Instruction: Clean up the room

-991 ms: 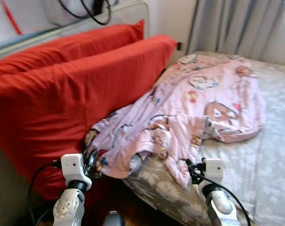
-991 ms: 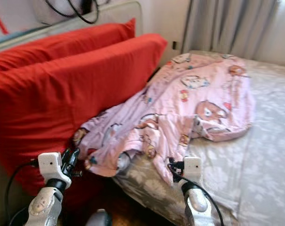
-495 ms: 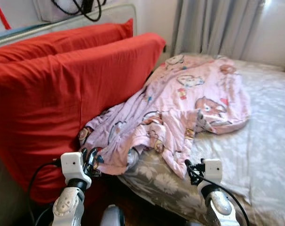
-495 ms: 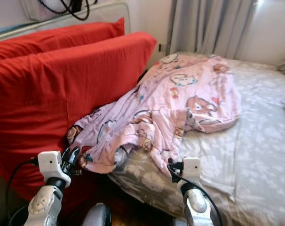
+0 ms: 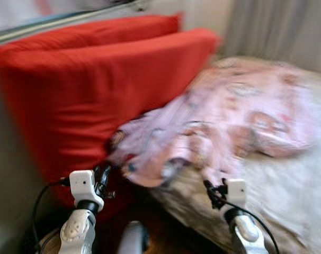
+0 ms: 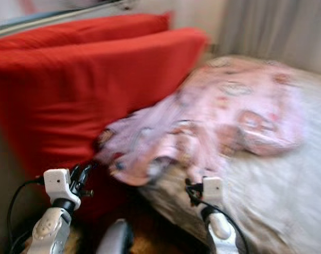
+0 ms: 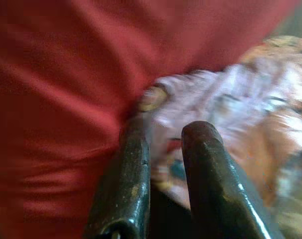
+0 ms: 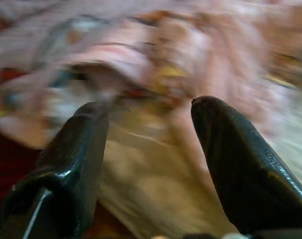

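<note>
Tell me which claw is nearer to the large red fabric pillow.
Left. The left claw hangs right against the large red fabric pillow; the right claw is farther away, by the bed's edge.

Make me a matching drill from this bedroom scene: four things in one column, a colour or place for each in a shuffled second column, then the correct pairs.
Things:
1. pillows
2. printed blanket
3. left hand
4. right hand

Descriptions:
A. pale pink, crumpled across the bed
B. red, standing on edge beside the bed
C. raised by the blanket's edge where it meets the red pillows
D. raised in front of the bed's near edge, fingers apart

Pairs: 1-B, 2-A, 3-C, 4-D
</note>
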Controlling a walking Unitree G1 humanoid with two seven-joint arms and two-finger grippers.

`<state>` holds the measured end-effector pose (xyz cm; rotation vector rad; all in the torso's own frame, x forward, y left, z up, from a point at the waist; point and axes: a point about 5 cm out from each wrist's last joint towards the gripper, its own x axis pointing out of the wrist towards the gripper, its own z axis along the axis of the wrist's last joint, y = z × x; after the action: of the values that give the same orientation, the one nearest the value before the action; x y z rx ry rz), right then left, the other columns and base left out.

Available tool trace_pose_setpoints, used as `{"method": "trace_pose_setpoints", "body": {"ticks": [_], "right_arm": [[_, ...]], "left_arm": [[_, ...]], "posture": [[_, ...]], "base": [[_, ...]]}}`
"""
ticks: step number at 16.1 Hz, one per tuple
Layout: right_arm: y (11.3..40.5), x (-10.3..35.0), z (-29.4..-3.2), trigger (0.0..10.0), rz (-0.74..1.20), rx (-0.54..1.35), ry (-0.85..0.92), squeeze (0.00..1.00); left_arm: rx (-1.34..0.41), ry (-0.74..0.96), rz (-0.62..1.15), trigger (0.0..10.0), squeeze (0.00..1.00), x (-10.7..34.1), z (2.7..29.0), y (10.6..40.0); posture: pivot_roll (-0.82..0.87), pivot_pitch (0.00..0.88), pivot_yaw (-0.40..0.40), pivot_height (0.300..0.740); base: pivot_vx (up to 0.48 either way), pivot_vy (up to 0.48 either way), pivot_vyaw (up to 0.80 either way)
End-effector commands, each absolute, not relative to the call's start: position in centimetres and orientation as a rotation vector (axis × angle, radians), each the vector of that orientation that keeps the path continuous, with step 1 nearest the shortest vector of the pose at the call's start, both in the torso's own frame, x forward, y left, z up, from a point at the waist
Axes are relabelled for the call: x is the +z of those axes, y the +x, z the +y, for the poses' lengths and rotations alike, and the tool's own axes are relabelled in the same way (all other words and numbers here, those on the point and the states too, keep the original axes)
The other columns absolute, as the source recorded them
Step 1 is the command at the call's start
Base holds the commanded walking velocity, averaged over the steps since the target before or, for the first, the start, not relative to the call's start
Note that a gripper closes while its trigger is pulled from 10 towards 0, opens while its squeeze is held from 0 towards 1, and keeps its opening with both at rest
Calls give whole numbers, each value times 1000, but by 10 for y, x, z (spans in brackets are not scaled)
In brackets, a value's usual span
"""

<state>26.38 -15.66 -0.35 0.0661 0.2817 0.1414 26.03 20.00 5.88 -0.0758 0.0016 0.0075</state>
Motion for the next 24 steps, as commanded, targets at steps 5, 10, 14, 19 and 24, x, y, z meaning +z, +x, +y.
{"method": "trace_pose_setpoints", "body": {"ticks": [5,10,14,19,24], "right_arm": [[261,-8,-164,10000,304,118,76,0],[262,-10,-170,10000,314,54,78,0],[263,-12,-175,10000,338,-9,119,0],[265,-10,-175,10000,326,-4,113,0],[269,-3,-165,10000,284,86,74,0]], "left_arm": [[-5,-81,0,10000,0,61,196,262],[-11,-84,0,10000,0,61,195,262],[-13,-85,-1,10000,0,61,195,262],[-14,-81,2,10000,0,60,195,261],[-10,-80,1,10000,0,61,195,261]], "posture": [[42,0,10,613],[43,0,10,613],[43,0,11,613],[47,0,9,613],[45,0,9,613]], "base": [[0,0,480],[0,0,0],[62,0,-486],[295,0,-626],[305,0,0]]}}
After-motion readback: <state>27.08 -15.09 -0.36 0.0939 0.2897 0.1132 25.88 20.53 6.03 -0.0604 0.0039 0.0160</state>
